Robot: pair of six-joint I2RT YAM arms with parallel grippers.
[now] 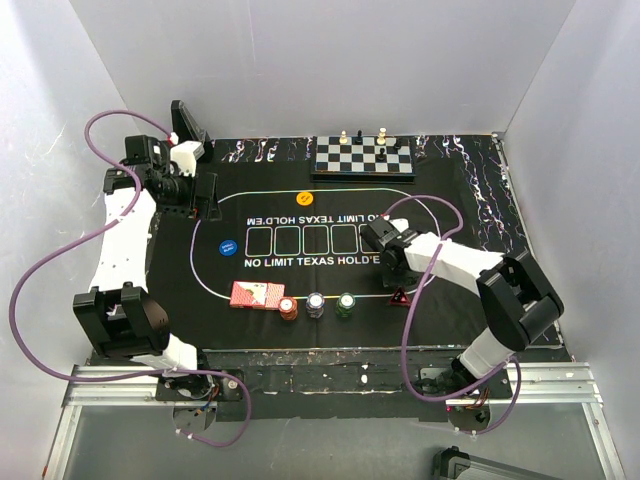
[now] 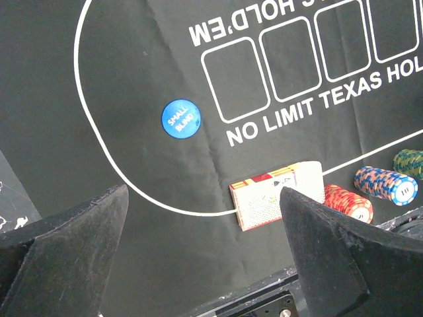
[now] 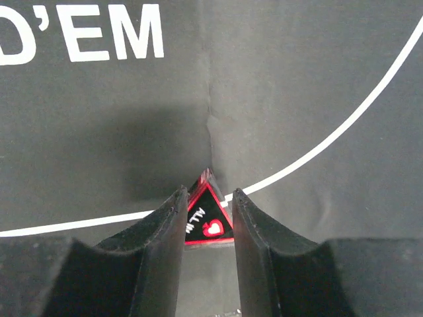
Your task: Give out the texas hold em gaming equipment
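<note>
Your right hand (image 3: 209, 193) is opening around the dark red triangular marker (image 3: 210, 223), apex toward 12 o'clock, at 5 o'clock on the black mat (image 3: 297, 79). Your left hand (image 2: 203, 193), wide and empty, hangs at 10 o'clock.

The right gripper (image 3: 209, 192) hides both lower corners of the triangular marker (image 3: 209, 221)
</note>
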